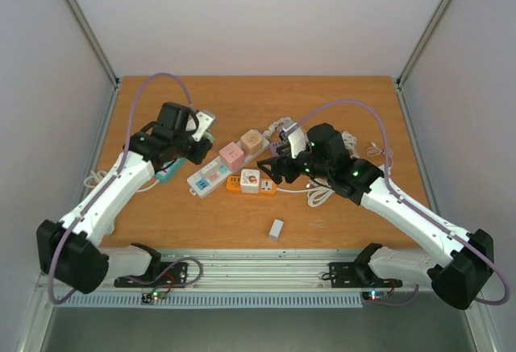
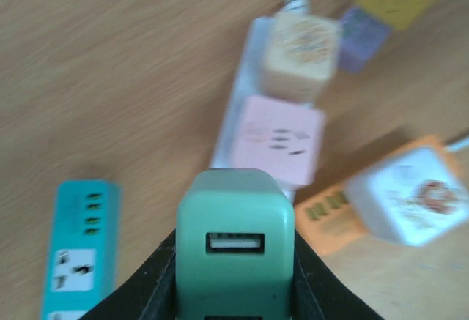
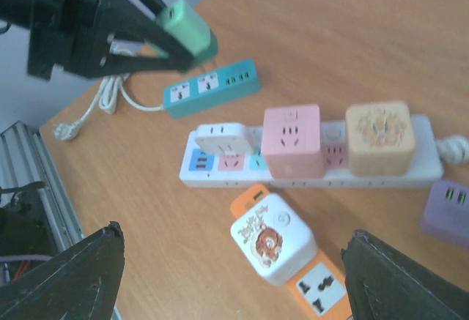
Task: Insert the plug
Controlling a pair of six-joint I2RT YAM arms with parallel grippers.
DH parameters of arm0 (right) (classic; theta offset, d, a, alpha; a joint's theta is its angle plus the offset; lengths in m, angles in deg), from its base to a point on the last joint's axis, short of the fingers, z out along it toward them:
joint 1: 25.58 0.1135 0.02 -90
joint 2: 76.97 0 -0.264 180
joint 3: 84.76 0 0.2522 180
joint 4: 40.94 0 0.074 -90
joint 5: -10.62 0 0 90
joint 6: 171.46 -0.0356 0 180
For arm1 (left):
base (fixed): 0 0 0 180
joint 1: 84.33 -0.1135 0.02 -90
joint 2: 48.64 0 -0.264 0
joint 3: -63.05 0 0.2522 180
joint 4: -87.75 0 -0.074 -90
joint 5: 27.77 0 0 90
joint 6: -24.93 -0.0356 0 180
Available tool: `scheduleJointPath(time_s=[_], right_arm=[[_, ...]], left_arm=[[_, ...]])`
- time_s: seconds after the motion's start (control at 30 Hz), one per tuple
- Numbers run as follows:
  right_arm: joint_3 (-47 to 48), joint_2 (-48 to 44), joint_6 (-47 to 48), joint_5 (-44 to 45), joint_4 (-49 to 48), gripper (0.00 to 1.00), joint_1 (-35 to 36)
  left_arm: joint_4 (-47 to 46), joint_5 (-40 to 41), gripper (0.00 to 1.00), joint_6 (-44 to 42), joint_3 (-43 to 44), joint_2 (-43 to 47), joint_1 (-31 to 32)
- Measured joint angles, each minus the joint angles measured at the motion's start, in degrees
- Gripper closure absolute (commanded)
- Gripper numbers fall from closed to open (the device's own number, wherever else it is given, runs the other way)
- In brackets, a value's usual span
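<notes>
The plug (image 2: 234, 236), a green cube, sits low in the middle of the left wrist view, clamped between the narrowed fingers of the left gripper (image 2: 234, 280). Its bottom is cut off by the frame edge and its prongs are out of sight; only a USB slot faces the camera. That view is blurred, so the sockets beyond are hard to read. The teal strip (image 2: 77, 250) runs off the lower left there, and from above it is mostly hidden under the left arm. In the right wrist view the plug hangs in the upper left, above the teal strip and apart from the white strip (image 3: 308, 170) with its pink cube (image 3: 292, 138) and tan cube (image 3: 379, 135). A purple block (image 3: 448, 210) is cut by the right edge. The right gripper (image 3: 233, 236) is spread wide over the white cube (image 3: 272, 238) on the orange strip (image 3: 315, 285), touching nothing. The table (image 1: 339, 94) is brown wood, with pale walls (image 1: 242, 14) around it and a metal rail (image 1: 266, 259) along its near edge.
</notes>
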State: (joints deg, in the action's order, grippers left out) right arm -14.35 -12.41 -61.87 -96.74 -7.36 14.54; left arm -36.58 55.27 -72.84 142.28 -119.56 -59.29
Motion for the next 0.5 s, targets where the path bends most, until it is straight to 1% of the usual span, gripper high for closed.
scheduleJointPath(time_s=[0.1,0.23,0.33,0.4,0.5], right_arm=[[-2.0,0.8,-4.1,0.2,-0.1,0.18,-0.2],[-3.1,2.6,-7.6,-0.6,-0.1,0.19,-0.4],[-3.5,3.7,-9.4,-0.9,-0.1,0.19,-0.8],[-3.7,4.2,-10.6,-1.2,-0.2,0.19,-1.2],[-4.2,4.4,-11.9,-1.6,-0.5,0.19,-1.9]], left_arm=[[-1.6,0.1,0.85,-3.4,-0.9,-3.3,-5.9],[-5.0,-2.8,0.85,-7.0,-4.7,-4.5,-13.0],[-6.2,-4.5,0.86,-9.2,-6.5,-4.9,-16.8],[-7.3,-6.3,0.88,-10.8,-7.3,-6.1,-19.8],[-8.0,-6.7,0.90,-13.8,-7.3,-10.5,-23.4]])
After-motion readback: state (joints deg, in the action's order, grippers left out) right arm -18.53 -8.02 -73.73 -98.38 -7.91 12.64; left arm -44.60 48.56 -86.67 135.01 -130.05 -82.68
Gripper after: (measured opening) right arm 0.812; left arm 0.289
